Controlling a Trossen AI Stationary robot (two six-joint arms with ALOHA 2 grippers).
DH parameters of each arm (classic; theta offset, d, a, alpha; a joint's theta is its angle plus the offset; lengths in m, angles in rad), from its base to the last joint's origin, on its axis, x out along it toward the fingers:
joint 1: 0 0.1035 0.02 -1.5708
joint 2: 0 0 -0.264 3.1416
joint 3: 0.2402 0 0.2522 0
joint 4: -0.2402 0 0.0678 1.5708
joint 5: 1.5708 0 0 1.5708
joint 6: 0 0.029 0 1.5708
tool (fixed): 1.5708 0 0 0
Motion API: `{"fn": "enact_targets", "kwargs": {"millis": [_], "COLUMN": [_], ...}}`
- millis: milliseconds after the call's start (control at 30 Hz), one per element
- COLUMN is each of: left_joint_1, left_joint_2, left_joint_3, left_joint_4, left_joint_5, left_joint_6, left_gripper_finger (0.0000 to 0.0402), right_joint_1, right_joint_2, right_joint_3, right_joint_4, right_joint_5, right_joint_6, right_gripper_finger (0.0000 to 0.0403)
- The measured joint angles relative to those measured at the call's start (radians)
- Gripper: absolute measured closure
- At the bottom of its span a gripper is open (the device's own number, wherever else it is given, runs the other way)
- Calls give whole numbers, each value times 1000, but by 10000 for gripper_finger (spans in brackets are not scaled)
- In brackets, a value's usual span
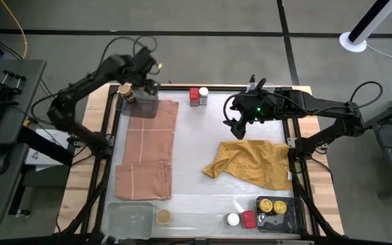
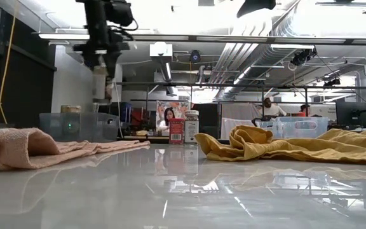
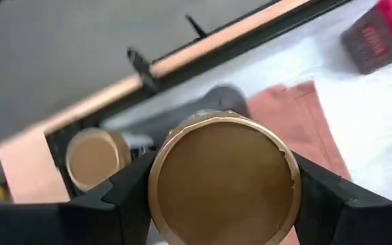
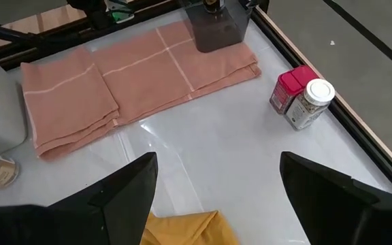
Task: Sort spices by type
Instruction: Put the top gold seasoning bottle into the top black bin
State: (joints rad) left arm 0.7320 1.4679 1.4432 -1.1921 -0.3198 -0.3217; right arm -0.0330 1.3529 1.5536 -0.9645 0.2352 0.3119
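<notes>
Left hand [image 3: 223, 197] clamped on one tan-lidded jar [image 3: 224, 178], right hand [image 4: 216, 184] apart.

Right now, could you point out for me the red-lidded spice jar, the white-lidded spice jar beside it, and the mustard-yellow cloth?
red-lidded spice jar [image 4: 290, 87], right wrist view, on its red lid.
white-lidded spice jar [image 4: 318, 91], right wrist view, on its white lid.
mustard-yellow cloth [image 1: 257, 163], high view, on the middle of the crumpled fabric.
</notes>
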Motion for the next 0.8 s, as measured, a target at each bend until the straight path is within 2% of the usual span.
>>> {"fn": "enact_targets", "kwargs": {"millis": [167,333,600,800], "left_joint_1": [10,53,138,167], "left_joint_2": [-94,-104,-98,-58], "left_joint_3": [-242,-371,-397,-397], "left_joint_4": [130,241,390,376], "left_joint_5": [-4,-6,-15,-6], "left_joint_6": [-133,-203,-200,-165], "left_gripper_finger": [165,165,165,154], "right_joint_1": [0,0,0,0], "right_joint_2": [0,0,0,0], "right_joint_3": [0,0,0,0], "right_joint_4": [1,4,4,4], "right_joint_5": [0,0,0,0], "right_joint_6": [-6,-2,1,2], "right_gripper_finger": [98,98,98,98]}}
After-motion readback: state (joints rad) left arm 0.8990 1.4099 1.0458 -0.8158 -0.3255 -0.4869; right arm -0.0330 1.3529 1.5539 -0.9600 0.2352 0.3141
